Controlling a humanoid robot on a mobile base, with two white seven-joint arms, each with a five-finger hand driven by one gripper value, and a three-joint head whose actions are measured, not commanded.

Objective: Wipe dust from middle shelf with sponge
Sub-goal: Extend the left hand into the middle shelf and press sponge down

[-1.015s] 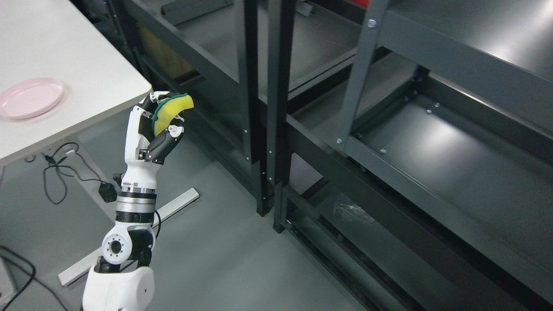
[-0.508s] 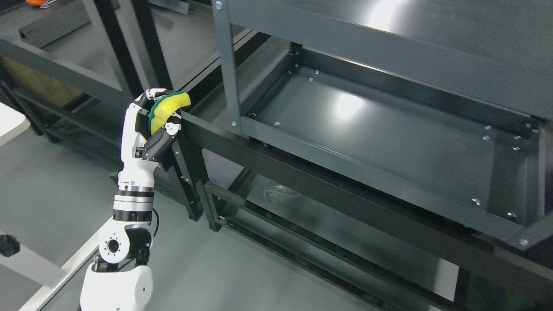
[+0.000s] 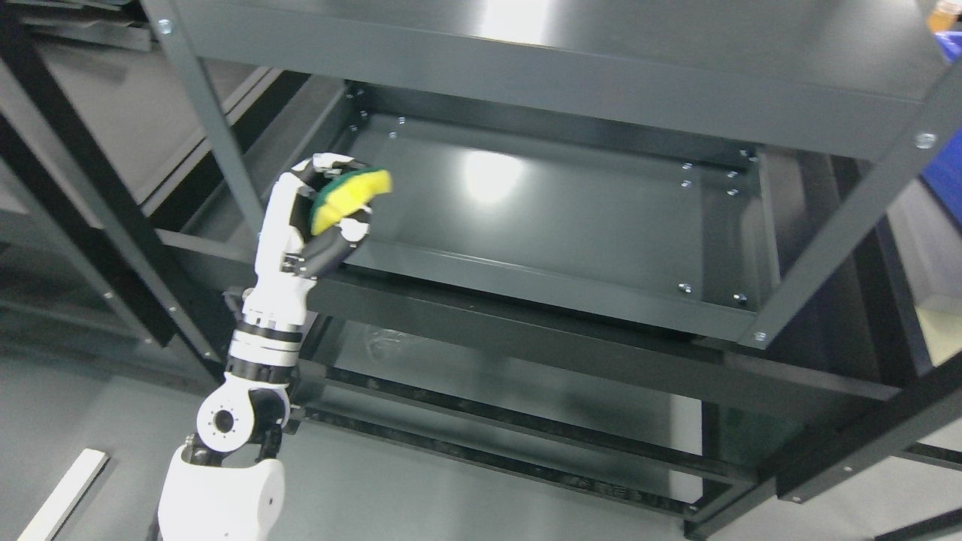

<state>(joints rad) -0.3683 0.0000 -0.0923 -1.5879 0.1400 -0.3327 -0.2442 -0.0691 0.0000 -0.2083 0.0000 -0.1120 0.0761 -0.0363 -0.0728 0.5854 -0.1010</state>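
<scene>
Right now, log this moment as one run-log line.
stage: approach | left hand: shut on sponge, raised at middle shelf front-left corner | contact: cannot tell | right hand: not in view

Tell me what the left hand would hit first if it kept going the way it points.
Likely nothing at first: the left hand with the sponge points over the middle shelf, toward its back wall. Depth is unclear.

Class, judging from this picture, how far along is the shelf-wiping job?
Done: the left hand already grips the sponge. In hand: it is raised at the middle shelf's front left corner. Left: contact with the shelf is not clear, so all the wiping remains.
</scene>
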